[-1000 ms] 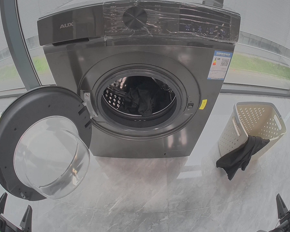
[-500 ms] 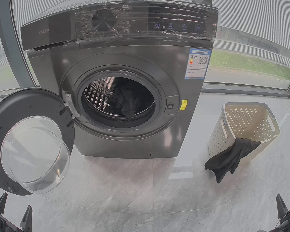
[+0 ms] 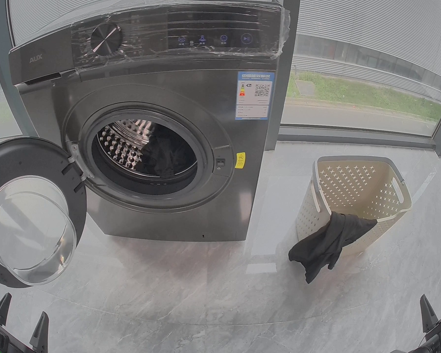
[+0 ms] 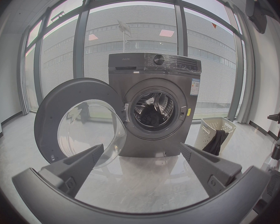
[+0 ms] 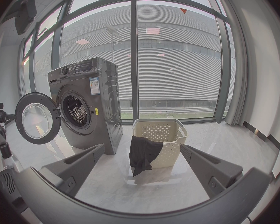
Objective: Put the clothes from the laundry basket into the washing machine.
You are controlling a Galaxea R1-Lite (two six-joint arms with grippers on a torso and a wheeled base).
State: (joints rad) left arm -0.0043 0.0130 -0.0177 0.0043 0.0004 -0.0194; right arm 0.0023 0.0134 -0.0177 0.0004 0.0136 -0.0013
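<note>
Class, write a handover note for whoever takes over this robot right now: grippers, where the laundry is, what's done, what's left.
Grippers: left gripper and right gripper both open, empty.
Done: washing machine door open; dark clothes lie in the drum.
Remaining: the black garment hanging over the front rim of the laundry basket; grasp it, load it into the drum.

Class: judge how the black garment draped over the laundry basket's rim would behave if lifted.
Probably floppy: the black garment sags over the basket rim and down its side. Likely light: the basket stands upright under it.
</note>
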